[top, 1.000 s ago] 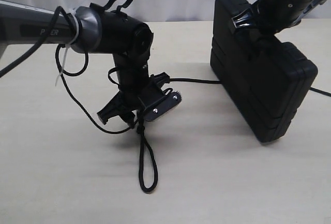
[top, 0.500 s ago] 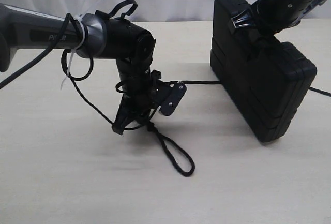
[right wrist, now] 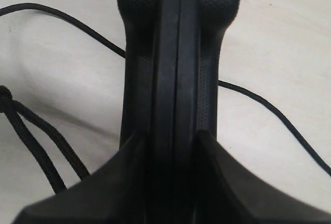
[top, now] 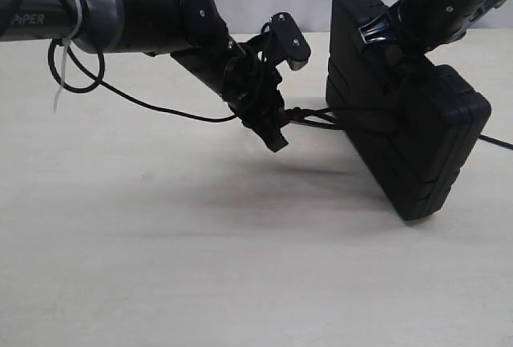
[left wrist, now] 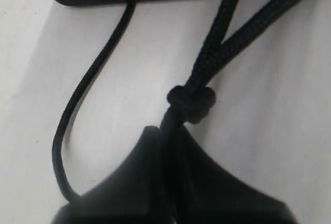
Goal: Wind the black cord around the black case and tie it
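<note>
Left pincer (top: 278, 124) is pinched shut on the black cord (left wrist: 227, 43), biting right behind a small knot. Two strands run on from the knot, away from my fingertips, toward the black case (top: 409, 139) just ahead. Right pincer (right wrist: 173, 154) is pressed together on the case's upper edge, one finger on each face. It holds the case up on its edge over the tabletop (top: 200, 267), leaning.

Handling guess: the cord is soft and light, with some stiffness, so its doubled loop stands out ahead of my fingers and keeps its shape. The braid looks grippy, and the knot is a good stop against slipping through my fingers, so that is the spot to hold. The case looks rigid, hard plastic, fairly heavy and smooth. The edge grip looks firm, but the case may swing if the cord tugs it.

A thinner run of cord (right wrist: 269, 110) passes under the case and comes out on both sides of the right pincer. In the way: the right pincer itself sits on the wrapping path. The left arm's own cable (top: 144, 102) hangs behind the left pincer and may snag. The tabletop close below the case leaves little gap to pass the cord.
</note>
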`<state>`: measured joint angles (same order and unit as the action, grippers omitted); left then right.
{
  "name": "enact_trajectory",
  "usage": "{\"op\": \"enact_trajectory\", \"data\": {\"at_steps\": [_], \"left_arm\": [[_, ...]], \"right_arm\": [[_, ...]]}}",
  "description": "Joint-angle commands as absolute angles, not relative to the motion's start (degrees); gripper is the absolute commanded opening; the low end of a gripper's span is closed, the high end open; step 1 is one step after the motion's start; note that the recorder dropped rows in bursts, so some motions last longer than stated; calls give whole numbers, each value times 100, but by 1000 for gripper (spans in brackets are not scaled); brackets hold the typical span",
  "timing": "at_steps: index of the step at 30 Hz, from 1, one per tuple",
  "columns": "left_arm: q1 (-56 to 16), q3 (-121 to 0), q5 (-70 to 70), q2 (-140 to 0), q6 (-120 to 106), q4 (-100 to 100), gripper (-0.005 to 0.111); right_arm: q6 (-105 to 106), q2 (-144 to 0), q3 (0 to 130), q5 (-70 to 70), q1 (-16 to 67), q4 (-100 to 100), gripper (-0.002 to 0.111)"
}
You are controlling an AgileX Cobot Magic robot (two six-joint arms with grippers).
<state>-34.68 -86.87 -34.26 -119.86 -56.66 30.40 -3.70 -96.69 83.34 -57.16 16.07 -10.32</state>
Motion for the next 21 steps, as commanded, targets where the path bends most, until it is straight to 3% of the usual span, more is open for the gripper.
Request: {"op": "enact_trajectory", "data": {"at_steps": [1, 21], "left_arm": [[-3397, -8707, -3226, -11949, -5221, 3591, 0], [-3397, -8707, -1809, -11949, -4188, 4552, 0]], "right_arm": [[-323, -9626, 8313, -5708, 1586, -997, 29], [-323, -9626, 8313, -5708, 1586, -997, 29]]}}
